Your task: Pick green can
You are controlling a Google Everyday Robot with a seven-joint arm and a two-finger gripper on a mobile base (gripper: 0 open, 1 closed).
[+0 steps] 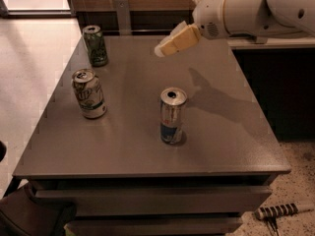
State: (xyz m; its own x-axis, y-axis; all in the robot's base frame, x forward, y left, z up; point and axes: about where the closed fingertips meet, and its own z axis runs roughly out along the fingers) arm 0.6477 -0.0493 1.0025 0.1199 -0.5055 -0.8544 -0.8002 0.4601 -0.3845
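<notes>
The dark green can (95, 45) with pale markings and a silver top stands upright at the far left corner of the grey table (231, 132). My gripper (170, 44) hangs above the far middle of the table, on the end of the white arm (246, 11) that reaches in from the upper right. It is well to the right of the green can and apart from it, holding nothing.
A white can with a green logo (88, 93) stands at the left of the table. A slim silver-and-blue can (173, 115) stands near the middle. A counter edge runs along the right. A striped tool (278, 212) lies on the floor at lower right.
</notes>
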